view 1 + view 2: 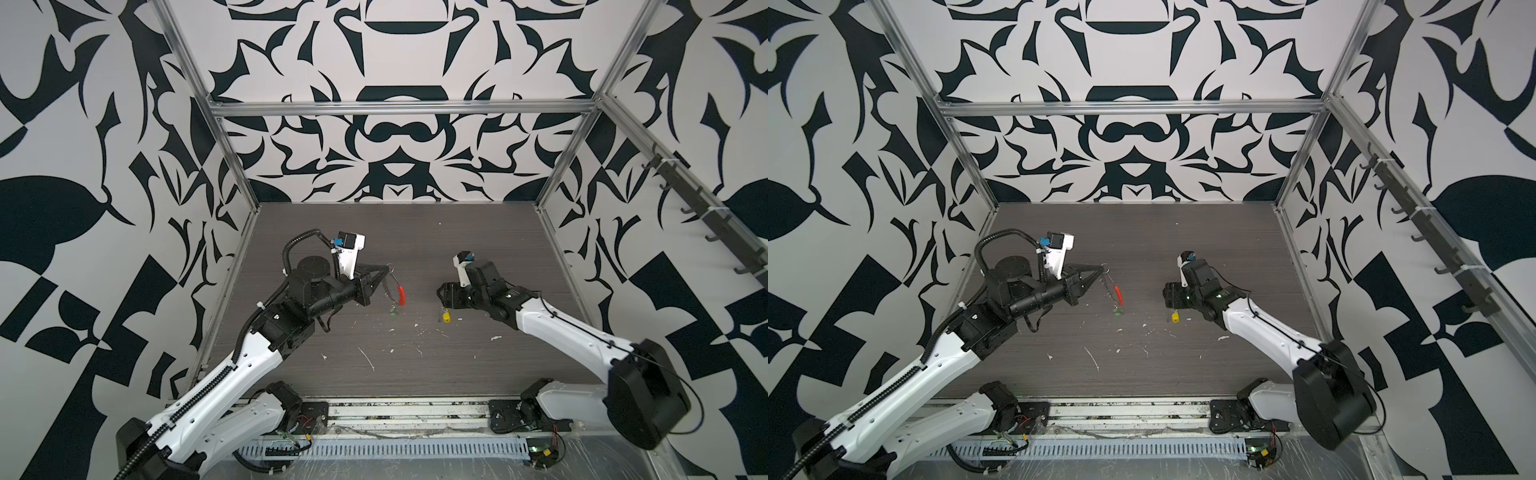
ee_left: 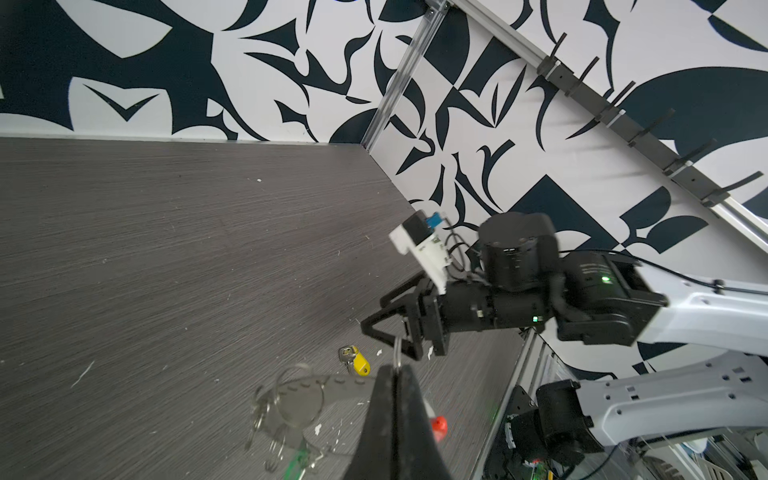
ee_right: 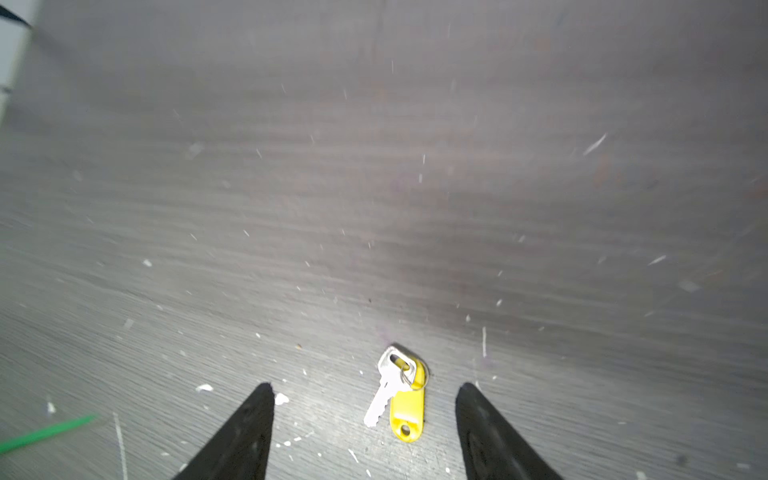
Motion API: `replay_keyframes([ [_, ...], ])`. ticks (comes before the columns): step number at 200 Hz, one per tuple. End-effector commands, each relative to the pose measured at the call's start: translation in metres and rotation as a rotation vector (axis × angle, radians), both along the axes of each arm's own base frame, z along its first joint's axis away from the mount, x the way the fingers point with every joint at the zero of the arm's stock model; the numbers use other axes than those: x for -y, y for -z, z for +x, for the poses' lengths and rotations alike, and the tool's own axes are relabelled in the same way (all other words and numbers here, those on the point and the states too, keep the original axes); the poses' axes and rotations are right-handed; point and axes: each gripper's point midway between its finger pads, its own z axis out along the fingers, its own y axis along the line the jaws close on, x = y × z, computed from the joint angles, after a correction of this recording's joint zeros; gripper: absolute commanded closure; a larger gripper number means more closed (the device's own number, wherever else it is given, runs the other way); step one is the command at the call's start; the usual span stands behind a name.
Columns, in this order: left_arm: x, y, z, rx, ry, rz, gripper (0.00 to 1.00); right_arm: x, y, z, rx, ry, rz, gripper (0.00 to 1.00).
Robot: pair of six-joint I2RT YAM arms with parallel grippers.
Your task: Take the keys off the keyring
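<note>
Dark grey wood-grain tabletop point(image 1: 415, 232), black-and-white patterned walls point(image 1: 395, 54) on three sides. White scraps point(image 1: 368, 359) litter the front half.

L gripper point(image 1: 388, 269): you have its fingers pressed together on the thin wire of the keyring point(image 1: 401, 296), pinched at the hoop's top end. Left wrist view agrees: fingertips point(image 2: 386, 395) are closed w/ the wire poking out btw them. Hoop hangs from the tips, left of centre, red arc on the side toward the R arm.

Green key point(image 1: 392, 311): dangles at the hoop's low end, just under the red arc, near the table. Can't tell if it touches the surface. Left wrist view is too blurred there to add more.

Yellow key point(image 3: 407, 409): off the hoop, lying flat on the table right of centre, well apart from the keyring. Silver blade point(image 3: 384, 395) is joined to it by a small ring and lies beside it.

R gripper point(image 3: 365, 390): jaws stand apart, pointing down at the table. Yellow key sits btw the two fingertips, touching neither. In both top views it lies just below that gripper.
</note>
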Motion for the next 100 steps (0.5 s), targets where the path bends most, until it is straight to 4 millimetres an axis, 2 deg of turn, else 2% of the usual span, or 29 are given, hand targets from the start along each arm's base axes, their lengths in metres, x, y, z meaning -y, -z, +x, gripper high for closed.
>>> replay_keyframes([
  [1,-0.003,0.018,0.009,-0.049,-0.049,0.018,1.0,0.007,-0.037,0.011,0.128,0.033,0.008,0.28],
  [22,-0.001,0.038,0.019,-0.103,-0.084,0.041,1.0,0.011,-0.043,0.009,0.155,0.045,0.02,0.29],
  [55,0.003,0.073,0.029,-0.206,-0.12,0.064,1.0,0.013,-0.041,0.005,0.156,0.046,0.017,0.31],
  [100,-0.014,0.117,0.043,-0.3,-0.256,0.145,1.0,0.015,-0.041,0.003,0.171,0.052,0.024,0.31],
])
